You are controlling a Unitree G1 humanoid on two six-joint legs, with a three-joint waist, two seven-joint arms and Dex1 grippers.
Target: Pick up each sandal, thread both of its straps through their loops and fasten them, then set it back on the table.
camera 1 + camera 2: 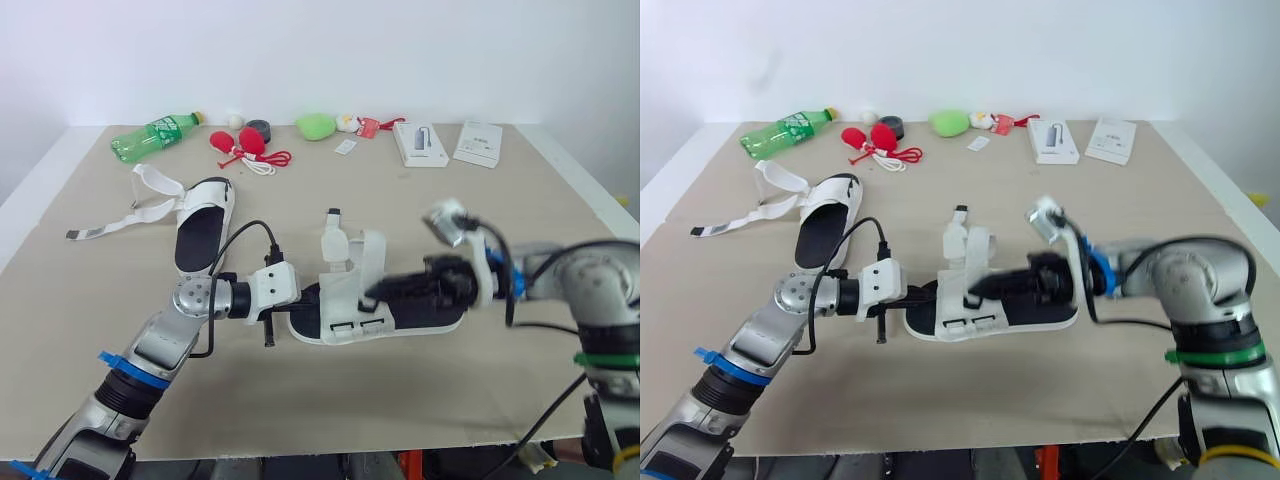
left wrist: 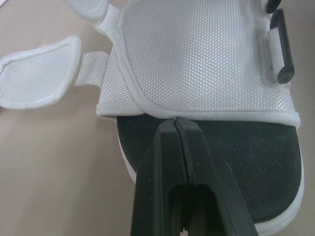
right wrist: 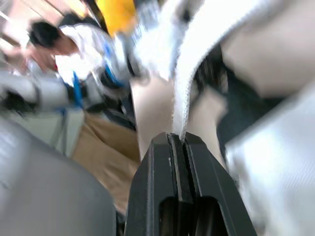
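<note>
sandal (image 1: 345,300) lying mid-tabletop (image 1: 400,400), not yet fastened | left hand (image 2: 176,122) fingers together, tips at mesh upper (image 2: 197,54) edge | right hand (image 3: 175,137) clamped on strap (image 3: 184,93) | risk: strap may slip free (thin pinch), or the sandal may slide if the left hand only braces it

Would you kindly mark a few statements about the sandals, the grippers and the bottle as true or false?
1. The left gripper and right gripper are both at the near sandal. True.
2. The green bottle stands upright. False: it lies on its side.
3. The far sandal has its straps fastened. False: they lie loose on the table.
4. The right gripper is shut on a white strap. True.
5. The left gripper gapes wide open. False: its fingers are shut.
</note>
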